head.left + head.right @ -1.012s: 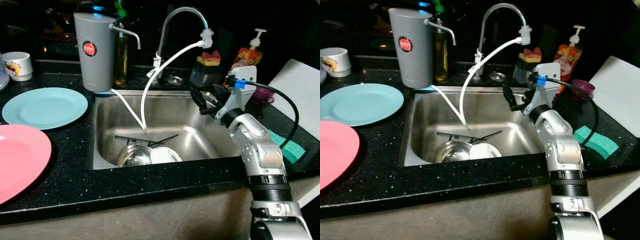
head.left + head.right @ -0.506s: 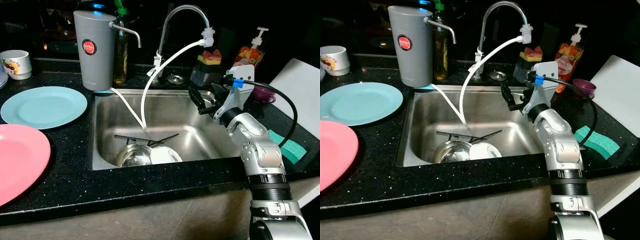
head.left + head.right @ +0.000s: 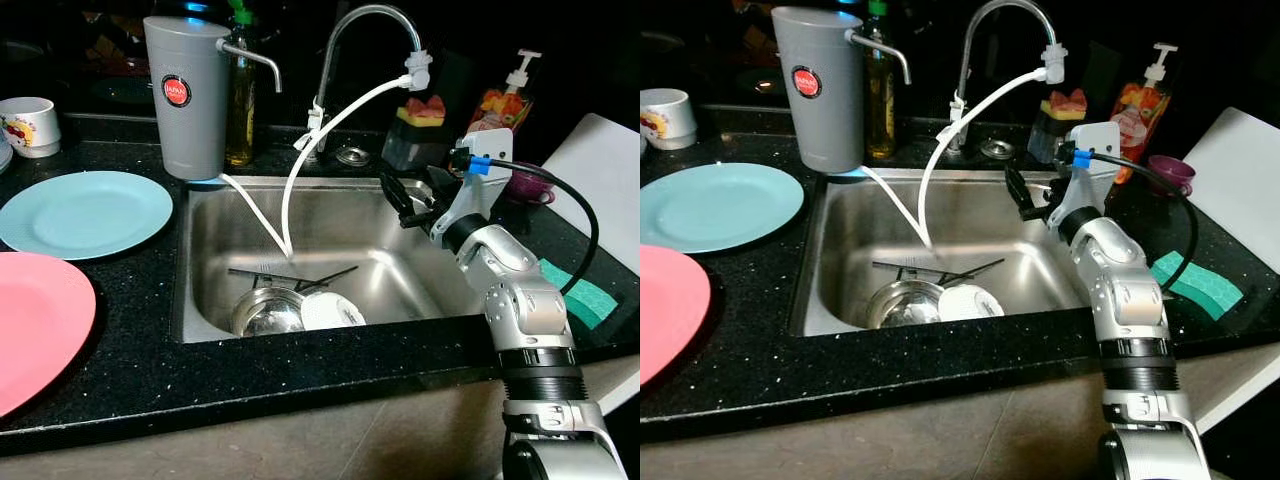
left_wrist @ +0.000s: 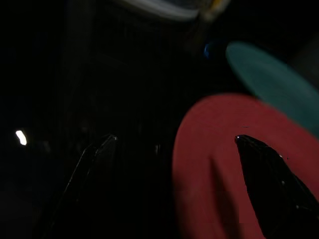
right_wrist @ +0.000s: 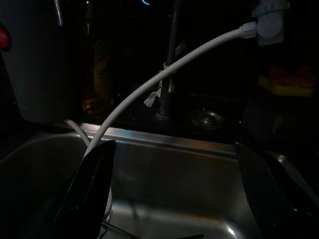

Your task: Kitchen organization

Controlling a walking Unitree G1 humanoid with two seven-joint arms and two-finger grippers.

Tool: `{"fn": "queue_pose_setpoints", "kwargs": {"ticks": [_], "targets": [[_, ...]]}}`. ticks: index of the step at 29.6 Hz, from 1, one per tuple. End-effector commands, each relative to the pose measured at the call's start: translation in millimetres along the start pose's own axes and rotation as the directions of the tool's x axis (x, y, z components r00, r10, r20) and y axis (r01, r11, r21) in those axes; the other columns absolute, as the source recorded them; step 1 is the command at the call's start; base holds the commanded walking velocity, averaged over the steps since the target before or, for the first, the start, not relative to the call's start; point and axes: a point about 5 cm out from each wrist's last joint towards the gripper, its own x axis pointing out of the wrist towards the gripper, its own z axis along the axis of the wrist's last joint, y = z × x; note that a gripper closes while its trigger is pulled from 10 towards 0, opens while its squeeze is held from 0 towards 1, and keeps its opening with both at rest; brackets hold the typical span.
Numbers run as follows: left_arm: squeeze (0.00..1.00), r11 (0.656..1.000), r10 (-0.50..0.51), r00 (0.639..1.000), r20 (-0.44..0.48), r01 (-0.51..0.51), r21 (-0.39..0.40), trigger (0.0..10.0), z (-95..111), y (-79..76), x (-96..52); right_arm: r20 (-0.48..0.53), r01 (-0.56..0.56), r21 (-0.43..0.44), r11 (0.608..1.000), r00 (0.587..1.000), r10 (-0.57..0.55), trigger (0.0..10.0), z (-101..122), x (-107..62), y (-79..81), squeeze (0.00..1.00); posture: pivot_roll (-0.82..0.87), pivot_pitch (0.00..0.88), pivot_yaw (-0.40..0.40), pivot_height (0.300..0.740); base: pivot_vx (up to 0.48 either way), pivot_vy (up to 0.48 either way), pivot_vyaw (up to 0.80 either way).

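Note:
A steel sink point(image 3: 330, 215) holds a metal bowl point(image 3: 268, 312), a small white dish point(image 3: 332, 311) and dark cutlery point(image 3: 290, 278) on its floor. My right gripper point(image 3: 398, 200) hovers over the sink's back right part, above the rim, open with nothing between its fingers. In the right wrist view the open gripper point(image 5: 175, 144) faces the faucet base and the white hose point(image 5: 164, 74). On the counter to the left lie a teal plate point(image 3: 85, 213) and a pink plate point(image 3: 35, 325). My left gripper point(image 4: 175, 136) is open in the dark near the pink plate point(image 4: 219, 164).
A grey water filter point(image 3: 183, 95), a bottle and the faucet point(image 3: 365, 20) stand behind the sink. A mug point(image 3: 30, 127) sits at the far left. On the right are a sponge holder point(image 3: 420, 135), a soap dispenser point(image 3: 505, 95), a purple cup point(image 3: 525, 185), a green sponge point(image 3: 580, 298) and a white board point(image 3: 600, 170).
The head view has shifted a little. My right gripper stays open over the sink's right side with hardly any movement.

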Motion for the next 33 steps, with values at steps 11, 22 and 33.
{"fn": "queue_pose_setpoints", "kwargs": {"ticks": [11,22,33], "targets": [[0.0,0.964,-0.017,0.984,-0.177,-0.031,-0.264,10.0,-40.1,-21.8,28.1,0.018,0.028,-0.018,0.999,0.999,-0.028,10.0,7.3,-3.1,-9.3,0.0,0.29,0.12,-0.155,0.74,0.0,0.0,0.0],[0.0,0.936,-0.232,0.942,-0.243,0.149,-0.319,10.0,-46.6,-64.9,38.6,0.022,0.05,-0.026,0.998,0.999,-0.05,10.0,8.1,-7.2,-13.2,0.0,0.27,0.109,-0.128,0.74,0.0,0.0,0.0],[0.0,0.887,-0.387,0.862,-0.327,0.251,-0.387,10.0,-86.8,-130.7,44.9,0.035,0.057,-0.038,0.998,0.998,-0.055,10.0,9.7,-9.6,-12.1,0.0,0.26,0.095,-0.113,0.74,0.0,0.0,0.0]]}}
